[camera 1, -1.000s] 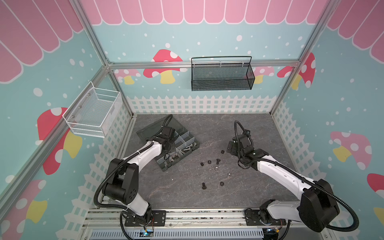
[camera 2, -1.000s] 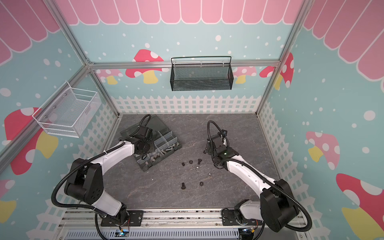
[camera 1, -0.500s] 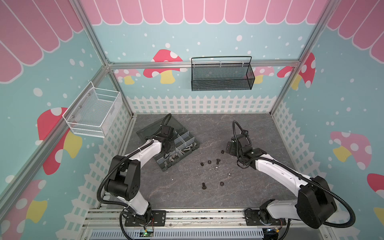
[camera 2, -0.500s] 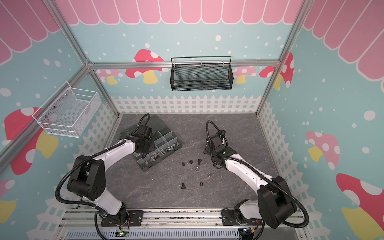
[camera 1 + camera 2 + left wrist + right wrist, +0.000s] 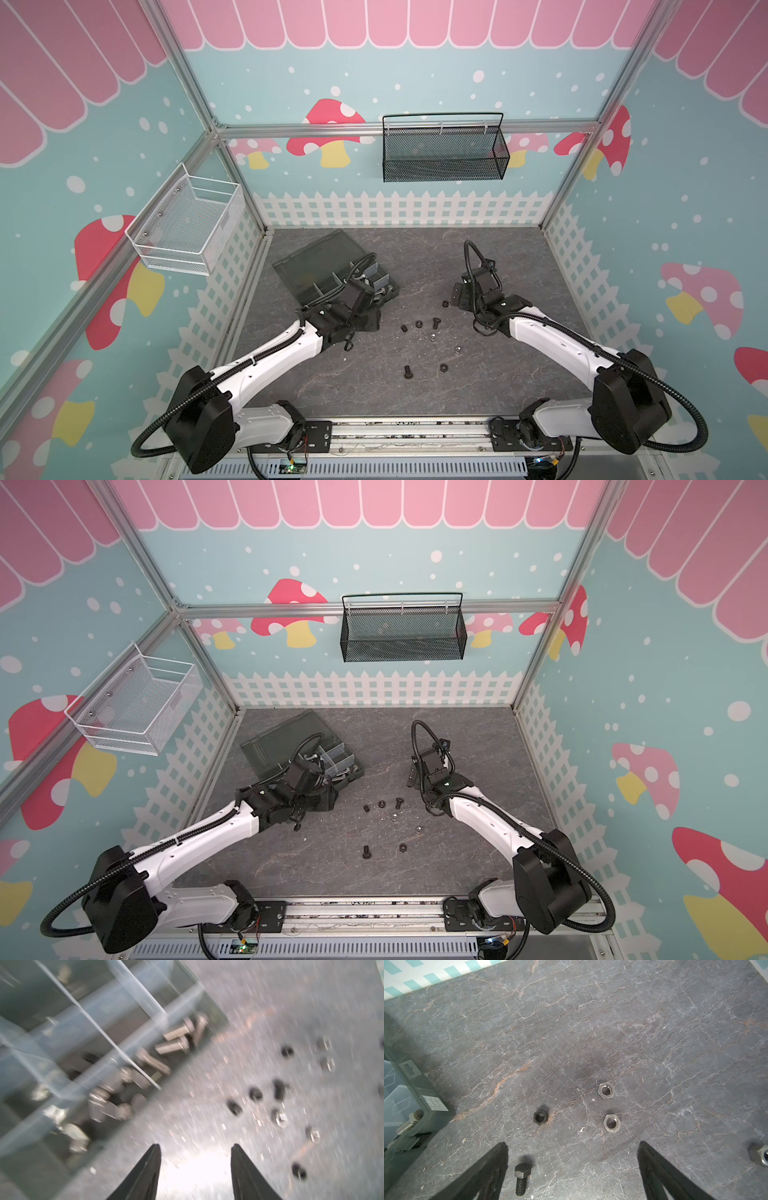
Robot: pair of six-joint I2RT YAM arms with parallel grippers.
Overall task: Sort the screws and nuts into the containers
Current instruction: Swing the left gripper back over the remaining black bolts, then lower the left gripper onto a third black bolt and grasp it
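The containers are compartments of the dark grey organizer box [image 5: 332,266] [image 5: 291,742], lid open, at the back left. Silver screws [image 5: 176,1040] lie in one compartment, and blurred silver pieces fill the one beside it. My left gripper [image 5: 195,1146] [image 5: 371,321] is open and empty over the floor, just off the box's near edge. Loose black screws [image 5: 436,322] [image 5: 408,371] and black and silver nuts [image 5: 418,323] [image 5: 432,337] dot the mid floor. My right gripper [image 5: 573,1144] [image 5: 457,296] is wide open. A black screw [image 5: 522,1180] lies by one of its fingers, with nuts [image 5: 540,1118] [image 5: 612,1123] ahead.
A white wire basket [image 5: 187,224] hangs on the left wall. A black mesh basket [image 5: 442,151] hangs on the back wall. A white picket fence [image 5: 407,208] rims the grey stone floor [image 5: 498,257]. Another silver nut [image 5: 760,1155] lies at the edge of the right wrist view.
My left gripper has opened and swung from over the box's compartments toward the front right, off the box. The right gripper has shifted slightly left and stays open.
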